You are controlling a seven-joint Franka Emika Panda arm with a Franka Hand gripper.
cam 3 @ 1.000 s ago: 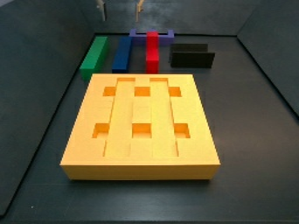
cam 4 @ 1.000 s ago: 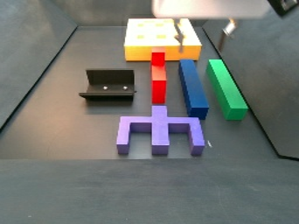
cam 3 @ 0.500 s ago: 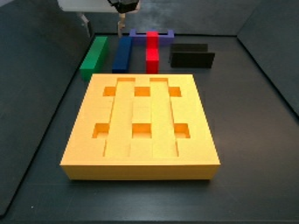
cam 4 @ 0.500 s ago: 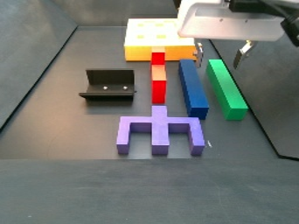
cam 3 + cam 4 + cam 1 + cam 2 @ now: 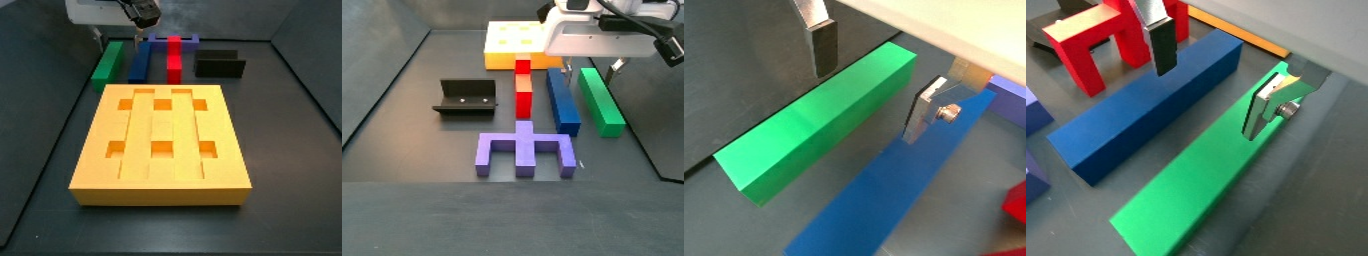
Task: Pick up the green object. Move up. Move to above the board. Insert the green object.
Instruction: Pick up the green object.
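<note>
Hovering over the green object (image 5: 818, 125), the gripper (image 5: 871, 82) has its two silver fingers spread wide, one on each long side of the bar, with nothing between them but the bar's top face below. In both wrist views the fingers (image 5: 1160, 40) stand clear of the green surface; whether their tips reach below the bar's top edge cannot be told.

The green object (image 5: 601, 98) lies flat on the dark floor, parallel to and just beside the blue bar (image 5: 563, 99), which in turn lies just beside the red bar (image 5: 524, 87). In a side view the far end of the green object shows just below the gripper's pale body (image 5: 599, 41), and the fingers show only as thin dark slivers under it.

From the opposite side (where the arm enters at the frame's edge) the gripper (image 5: 112, 38) is mostly cut off, and the whole of the green object (image 5: 107, 61) shows clearly. The board (image 5: 162, 143) sits nearer that camera, apart from the green object, its grooves and pockets empty.

A purple comb-shaped piece (image 5: 525, 149) lies at the near ends of the red and blue bars, and the fixture (image 5: 466, 97) stands beyond the red bar from the green object. In a wrist view a red legged piece (image 5: 1109, 34) is cut off at the frame edge.
</note>
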